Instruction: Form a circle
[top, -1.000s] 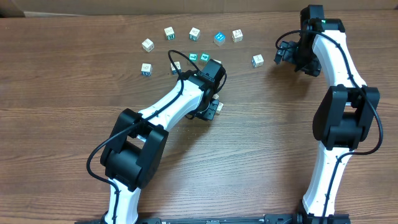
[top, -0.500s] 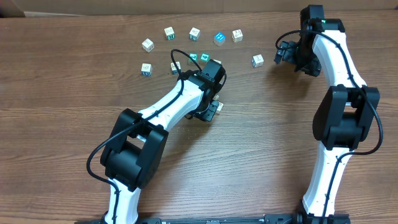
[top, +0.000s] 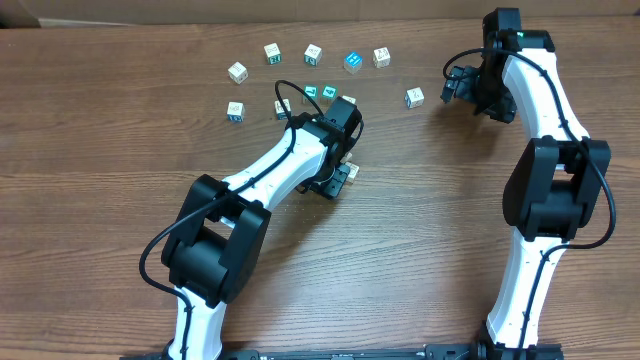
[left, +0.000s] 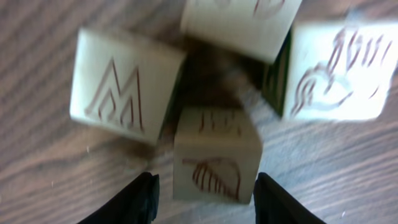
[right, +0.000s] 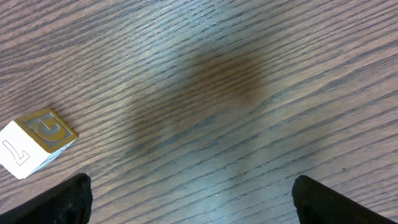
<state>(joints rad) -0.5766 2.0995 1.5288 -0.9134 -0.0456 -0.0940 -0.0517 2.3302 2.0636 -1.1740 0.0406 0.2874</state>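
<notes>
Small whitish letter cubes lie in a loose arc at the back of the table, from one cube (top: 237, 71) on the left to another cube (top: 414, 97) on the right. Two teal-faced cubes (top: 320, 93) sit just behind my left arm. My left gripper (left: 205, 182) is open around a cube with a leaf print (left: 216, 155), with a gap on each side. An M cube (left: 124, 93) and two more cubes stand close beyond it. In the overhead view that gripper (top: 342, 176) is mostly under the arm. My right gripper (right: 193, 196) is open and empty.
Near the right gripper (top: 456, 86) a single cube (right: 37, 142) lies to its lower left on the wood table (top: 450, 230). A cardboard edge (top: 20, 12) runs along the back left.
The left jaws have spread apart and let go of the leaf-print cube, which stays between them. Neither arm has visibly moved in the overhead view.
</notes>
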